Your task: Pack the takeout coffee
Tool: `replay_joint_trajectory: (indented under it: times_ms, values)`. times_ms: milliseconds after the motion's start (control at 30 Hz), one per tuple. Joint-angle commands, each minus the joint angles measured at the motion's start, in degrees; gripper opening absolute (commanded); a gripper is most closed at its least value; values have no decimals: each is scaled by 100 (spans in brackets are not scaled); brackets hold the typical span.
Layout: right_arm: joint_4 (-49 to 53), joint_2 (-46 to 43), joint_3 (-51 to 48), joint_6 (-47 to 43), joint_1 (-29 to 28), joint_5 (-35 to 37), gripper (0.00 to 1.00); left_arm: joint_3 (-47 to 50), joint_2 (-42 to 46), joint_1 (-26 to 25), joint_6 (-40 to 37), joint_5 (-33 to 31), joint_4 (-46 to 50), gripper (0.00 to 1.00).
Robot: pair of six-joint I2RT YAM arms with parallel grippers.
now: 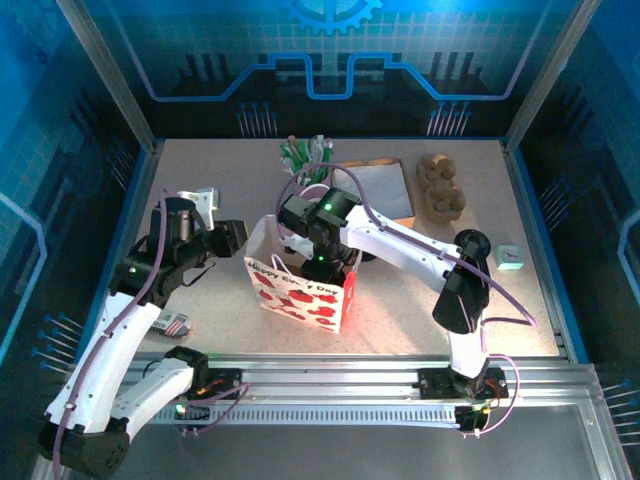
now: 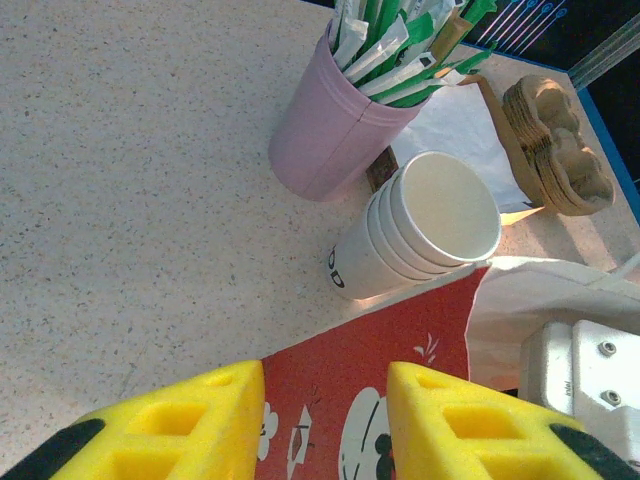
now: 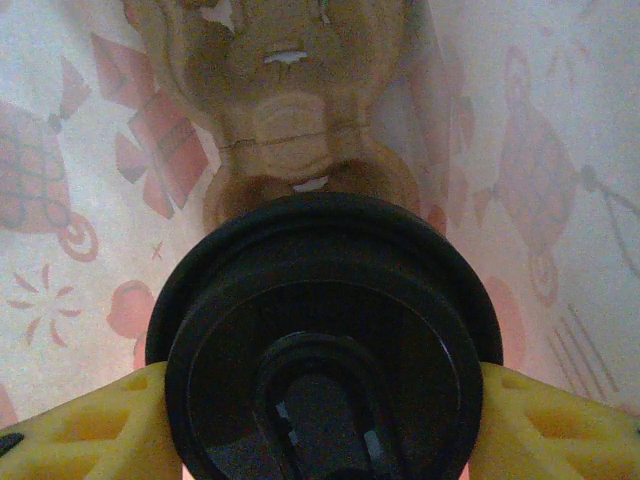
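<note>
My right claw [image 3: 320, 425] was down inside the gift bag [image 1: 300, 295]. It held the takeout coffee [image 3: 320, 300] tight, with a yellow finger on each side of the black lid. Just past the claw, a brown cardboard cup holder [image 3: 290, 110] lay on the bag's floor.

My left claw [image 2: 325, 425] sat at the bag's outer side with its fingers partly apart. I could not tell if it pinched the bag or only hung beside it.

I thought a few things could go wrong. If I let go with the cup over a bump and not a hole of the holder, it could tip and spill. My grip was up at the lid, so the lid could pop off. If the bag sagged, its wall could catch my right claw on the way out.

On the bag I could read "Happy" and "Day". Beyond the left claw, the stack of white cups [image 2: 420, 230] showed black letters like "OD"
</note>
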State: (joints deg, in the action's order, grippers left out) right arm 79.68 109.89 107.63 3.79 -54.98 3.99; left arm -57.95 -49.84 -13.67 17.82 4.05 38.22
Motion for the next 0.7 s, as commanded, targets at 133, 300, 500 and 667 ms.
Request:
replay_joint_trajectory:
  times_ms: [133,300,500,667]
  values:
    - [-5,-73,-97,-43,66,-109,39,91,46,31,-104,-54,-107,38]
    - [-34,-55,-159,-37,64,-118,39,96,54,31,-113,-60,-100,38]
    - [-59,-49,-196,-31,66,-130,39,91,49,31,-113,-54,-100,38]
    - [-75,-46,-215,-32,77,-131,39,99,52,27,-126,-59,-100,38]
